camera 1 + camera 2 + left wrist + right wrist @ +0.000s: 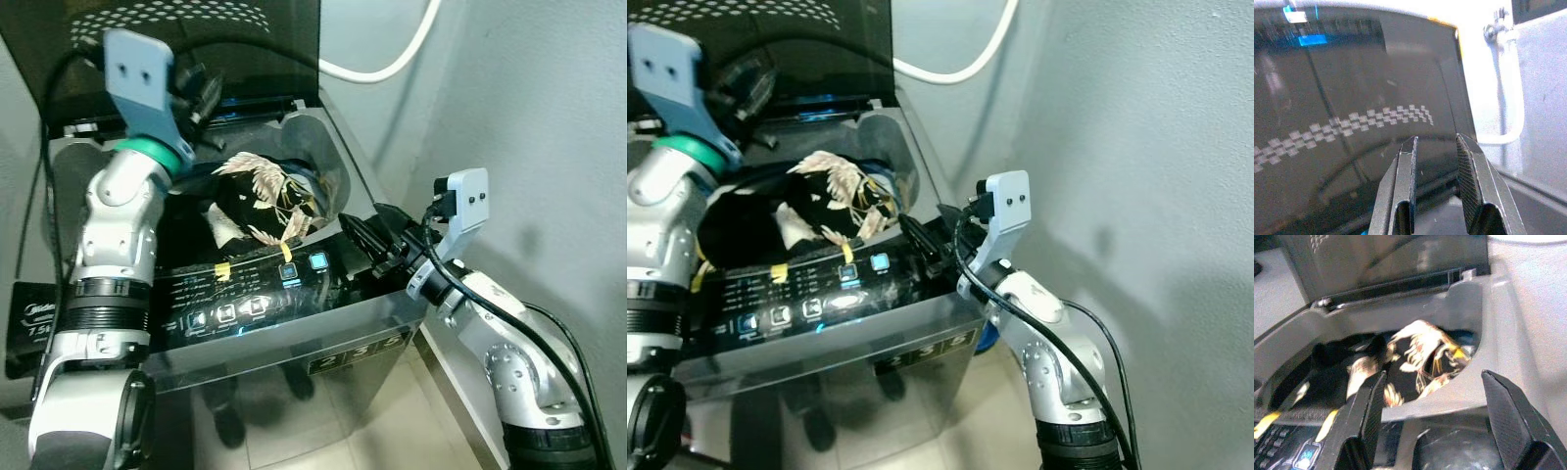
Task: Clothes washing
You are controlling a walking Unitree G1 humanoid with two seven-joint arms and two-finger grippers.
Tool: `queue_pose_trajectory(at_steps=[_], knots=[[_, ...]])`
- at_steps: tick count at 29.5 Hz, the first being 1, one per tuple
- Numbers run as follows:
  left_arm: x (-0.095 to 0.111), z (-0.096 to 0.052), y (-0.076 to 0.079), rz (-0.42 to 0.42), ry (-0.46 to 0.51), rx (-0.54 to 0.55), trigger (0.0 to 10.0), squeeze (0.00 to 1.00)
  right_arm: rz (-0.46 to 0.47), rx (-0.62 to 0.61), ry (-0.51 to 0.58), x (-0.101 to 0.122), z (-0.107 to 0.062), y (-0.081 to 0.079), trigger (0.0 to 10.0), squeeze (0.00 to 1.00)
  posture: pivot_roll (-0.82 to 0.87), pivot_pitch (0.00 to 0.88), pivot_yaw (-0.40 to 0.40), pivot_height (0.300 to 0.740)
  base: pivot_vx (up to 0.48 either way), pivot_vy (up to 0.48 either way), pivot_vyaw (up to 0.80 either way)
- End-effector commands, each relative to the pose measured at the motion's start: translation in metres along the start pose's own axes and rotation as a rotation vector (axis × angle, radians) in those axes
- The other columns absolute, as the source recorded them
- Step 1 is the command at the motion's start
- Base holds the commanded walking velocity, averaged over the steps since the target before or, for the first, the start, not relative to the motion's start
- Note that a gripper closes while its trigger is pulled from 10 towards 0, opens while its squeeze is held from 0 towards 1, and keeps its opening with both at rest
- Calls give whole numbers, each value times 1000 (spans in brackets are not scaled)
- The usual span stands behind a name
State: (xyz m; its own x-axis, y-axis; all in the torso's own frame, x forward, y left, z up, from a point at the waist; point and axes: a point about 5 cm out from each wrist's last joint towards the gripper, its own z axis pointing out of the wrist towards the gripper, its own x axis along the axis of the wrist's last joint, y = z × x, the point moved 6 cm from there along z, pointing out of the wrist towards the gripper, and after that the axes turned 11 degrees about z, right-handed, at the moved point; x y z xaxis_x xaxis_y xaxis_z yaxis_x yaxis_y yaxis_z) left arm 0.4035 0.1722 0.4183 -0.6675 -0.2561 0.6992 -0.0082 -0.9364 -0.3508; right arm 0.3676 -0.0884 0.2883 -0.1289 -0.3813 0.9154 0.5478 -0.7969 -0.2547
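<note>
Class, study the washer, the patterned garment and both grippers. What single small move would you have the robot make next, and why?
Probably lower the right gripper to push the patterned garment deeper into the tub. The garment lies below the washer's rim, the raised lid faces the open left gripper, and the open right gripper hovers at the control panel edge.

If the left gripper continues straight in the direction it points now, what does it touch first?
Most likely the raised dark lid of the washing machine. The left gripper, fingers open, faces the lid's tinted panel with nothing between; how near it is, I cannot judge.
</note>
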Motion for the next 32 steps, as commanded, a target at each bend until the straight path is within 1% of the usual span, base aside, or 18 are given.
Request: queue_pose_trajectory(at_steps=[1,2,3,5,6,7,8,10,13,17,18,21,22,24,25,26,27,32], knots=[[-27,-11,2,10,-130,-29,10000,0,-8,-93,30,-2,-4,15,10000,0,71,137,137,740,0,0,0],[-27,-11,2,10,-130,-29,10000,0,-8,-93,30,-2,-4,15,10000,0,71,137,137,740,0,0,0],[-53,-25,2,49,-246,-37,10000,0,-10,-147,54,-4,-5,21,10000,0,59,132,138,740,0,0,0],[-53,-25,2,49,-246,-37,10000,0,-10,-147,54,-4,-5,21,10000,0,59,132,138,740,0,0,0],[-75,-42,3,35,-356,-21,10000,0,-15,-178,60,-7,-7,24,10000,0,49,115,128,740,0,0,0],[-75,-42,3,35,-356,-21,10000,0,-15,-178,60,-7,-7,24,10000,0,49,115,128,740,0,0,0],[-85,-52,4,35,-403,-19,10000,0,-18,-189,61,-10,-8,25,10000,0,55,102,113,740,0,0,0],[-85,-52,4,35,-403,-19,10000,0,-18,-189,61,-10,-8,25,10000,0,55,102,113,740,0,0,0],[-88,-60,7,38,-430,1,10000,0,-18,-177,49,-16,-6,22,10000,0,41,73,59,740,0,0,0],[-93,-67,9,26,-460,25,10000,0,-27,-180,53,-16,-3,22,10000,0,33,67,44,740,0,0,0],[-96,-75,8,58,-500,69,10000,0,-62,-200,59,-16,0,25,10000,0,27,63,25,740,0,0,0],[-96,-75,8,58,-500,69,10000,0,-62,-200,59,-16,0,25,10000,0,27,63,25,740,0,0,0],[-90,-78,12,27,-476,90,10000,0,-85,-247,73,-14,1,34,10000,0,24,61,-6,740,0,0,0],[-90,-78,12,27,-476,90,10000,0,-85,-247,73,-14,1,34,10000,0,24,61,-6,740,0,0,0],[-84,-82,15,-34,-450,117,10000,0,-95,-292,87,-12,1,44,10000,0,18,59,-24,740,0,0,0],[-84,-82,15,-34,-450,117,10000,0,-95,-292,87,-12,1,44,10000,0,18,59,-24,740,0,0,0],[-81,-89,20,-77,-430,136,10000,0,-113,-308,96,-10,0,49,10000,0,6,57,-30,740,0,0,0],[-75,-104,24,-98,-378,174,10000,0,-129,-305,123,-7,-3,53,10000,0,0,58,-32,740,0,0,0]])
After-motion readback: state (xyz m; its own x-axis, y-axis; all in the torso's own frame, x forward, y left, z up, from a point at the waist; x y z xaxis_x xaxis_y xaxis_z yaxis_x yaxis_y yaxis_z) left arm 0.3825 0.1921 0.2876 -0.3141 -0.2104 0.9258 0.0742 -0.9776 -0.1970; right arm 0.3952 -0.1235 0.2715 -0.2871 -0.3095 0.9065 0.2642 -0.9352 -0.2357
